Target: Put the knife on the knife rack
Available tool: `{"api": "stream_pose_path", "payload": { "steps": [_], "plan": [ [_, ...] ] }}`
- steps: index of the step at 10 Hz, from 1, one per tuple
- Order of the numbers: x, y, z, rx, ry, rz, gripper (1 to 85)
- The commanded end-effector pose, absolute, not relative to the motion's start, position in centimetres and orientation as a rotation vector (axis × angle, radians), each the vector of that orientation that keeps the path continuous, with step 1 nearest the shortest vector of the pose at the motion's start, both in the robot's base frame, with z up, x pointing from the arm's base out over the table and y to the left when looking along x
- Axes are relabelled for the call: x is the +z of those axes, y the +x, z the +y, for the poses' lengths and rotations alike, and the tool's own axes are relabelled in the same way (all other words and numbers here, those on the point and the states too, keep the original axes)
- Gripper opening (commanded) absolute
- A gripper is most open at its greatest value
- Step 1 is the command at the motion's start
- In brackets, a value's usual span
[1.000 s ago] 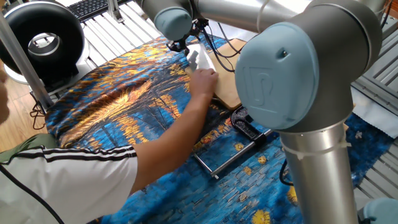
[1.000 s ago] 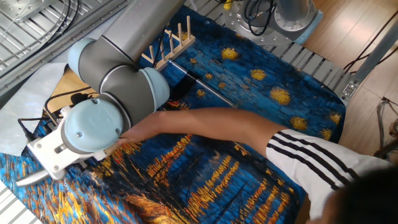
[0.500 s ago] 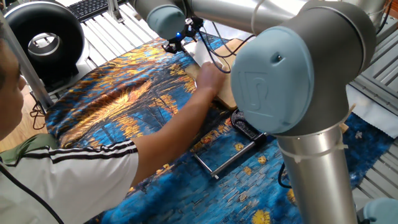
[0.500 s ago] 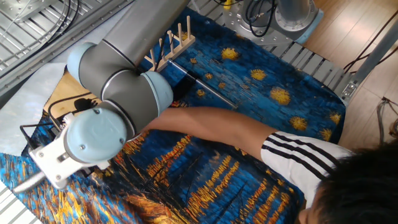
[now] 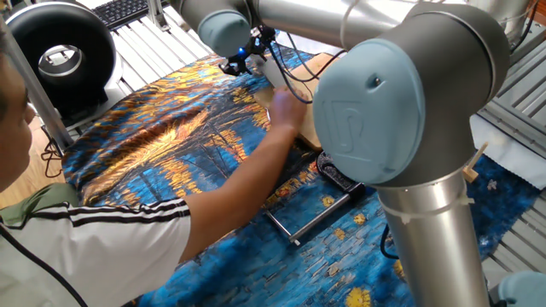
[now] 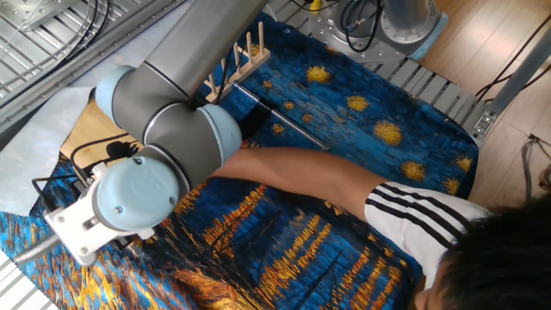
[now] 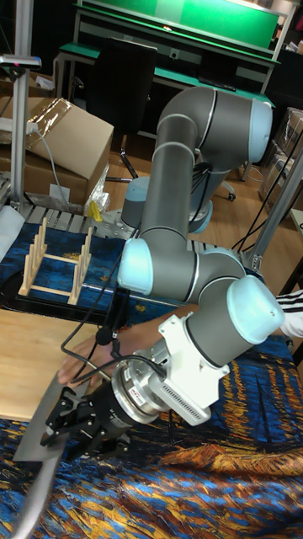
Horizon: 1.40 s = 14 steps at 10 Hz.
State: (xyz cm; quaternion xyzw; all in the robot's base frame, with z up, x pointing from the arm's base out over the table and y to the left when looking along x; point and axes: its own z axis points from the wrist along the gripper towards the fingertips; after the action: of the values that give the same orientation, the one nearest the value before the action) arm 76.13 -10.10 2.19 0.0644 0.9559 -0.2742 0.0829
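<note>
1. The claw (image 7: 59, 434) hangs low over the table at the near edge of the cutting board (image 7: 25, 358). Its black fingers (image 7: 71, 418) look closed on the top of the knife (image 7: 38, 429), but the grip is dark and hard to see.
2. The knife's wide grey blade is tilted and slopes down and away from the claw. Its lower part is blurred.
3. A person's hand (image 7: 88, 352) lies on the cutting board, just behind the claw. In one fixed view the hand (image 5: 286, 109) rests right below the claw.
4. The person's arm (image 6: 301, 176) reaches across the table from one side. The sleeve (image 6: 426, 224) is white with black stripes.
5. The knife rack (image 7: 57, 263) stands upright near the back edge of the table, well apart from the claw. It has light wooden rails and tall pegs. In the other fixed view the rack (image 6: 237, 60) peeks out from behind the robot arm (image 6: 172, 112).
6. A black clamp with a silver rod (image 5: 328, 200) lies on the cloth (image 5: 162, 153), just beside the cutting board.
7. The cloth is blue and orange with yellow stars and covers the table.
</note>
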Motion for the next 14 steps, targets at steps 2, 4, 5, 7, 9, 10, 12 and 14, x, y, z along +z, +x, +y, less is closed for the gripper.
{"api": "stream_pose_path", "payload": {
  "steps": [2,4,5,7,9,10,12,14],
  "plan": [
    [2.3,75.6,-14.1,-0.845,0.218,2.836,1.0],
    [3.4,75.6,-13.7,-0.835,0.214,2.861,1.0],
    [4.3,75.5,-13.8,-0.793,0.188,2.895,1.0],
    [6.3,74.8,-14.4,-0.685,0.143,2.968,1.0],
    [8.4,74.6,-15.6,-0.704,0.108,2.992,1.0],
    [9.2,74.6,-15.5,-0.678,0.097,3.006,1.0],
    [10.8,75.0,-13.9,-0.547,0.084,3.038,1.0],
    [12.0,75.5,-11.1,-0.335,0.092,3.06,1.0]
  ]
}}
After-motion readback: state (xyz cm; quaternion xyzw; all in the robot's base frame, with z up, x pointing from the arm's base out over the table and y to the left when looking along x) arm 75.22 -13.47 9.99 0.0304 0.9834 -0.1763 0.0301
